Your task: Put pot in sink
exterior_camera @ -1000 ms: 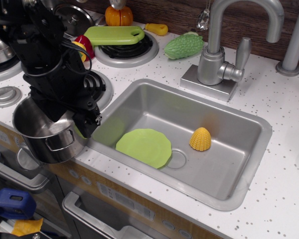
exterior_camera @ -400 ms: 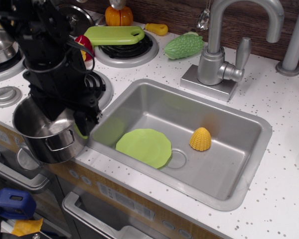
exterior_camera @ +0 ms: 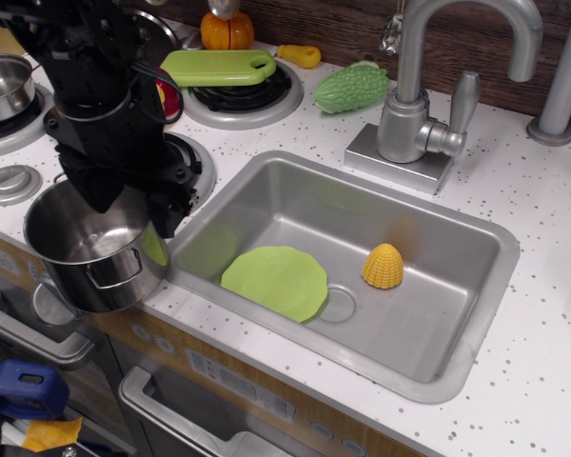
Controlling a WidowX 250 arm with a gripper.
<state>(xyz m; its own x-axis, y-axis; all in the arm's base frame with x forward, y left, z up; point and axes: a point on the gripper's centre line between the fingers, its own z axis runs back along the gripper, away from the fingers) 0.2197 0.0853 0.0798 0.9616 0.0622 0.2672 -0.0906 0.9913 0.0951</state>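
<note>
A white speckled counter (exterior_camera: 542, 314) fills the view, backed by a dark wood-grain wall along the top edge, with grey cabinet fronts and handles below at 7 o'clock. Set in the counter is the large rectangular stainless steel sink (exterior_camera: 428, 286), rounded corners, round drain near its middle; a flat lime-green plate (exterior_camera: 275, 281) lies on its floor at the left and a small yellow corn piece (exterior_camera: 383, 266) sits just right of the drain. The tall grey tap (exterior_camera: 428, 86) stands at 12 o'clock from the basin, a bumpy green toy vegetable (exterior_camera: 351, 87) to its left. Farther left, a green cutting board (exterior_camera: 219, 67) rests over a burner ring.

Now the tall shiny stainless steel pot (exterior_camera: 90, 252): it's upright, long axis vertical, mouth open to the ceiling, at 9 o'clock from the sink and just outside its left rim, hanging over the counter's front edge. One loop handle faces the camera. Whether its base touches anything, I can't tell.

The black robot gripper (exterior_camera: 124, 200) comes down over the pot's far rim. Its fingertips are hard to pick out among black housing and cables, but the gripper is open, not grasping the pot. A smaller steel pot (exterior_camera: 5, 86) is cut off at the left edge.
</note>
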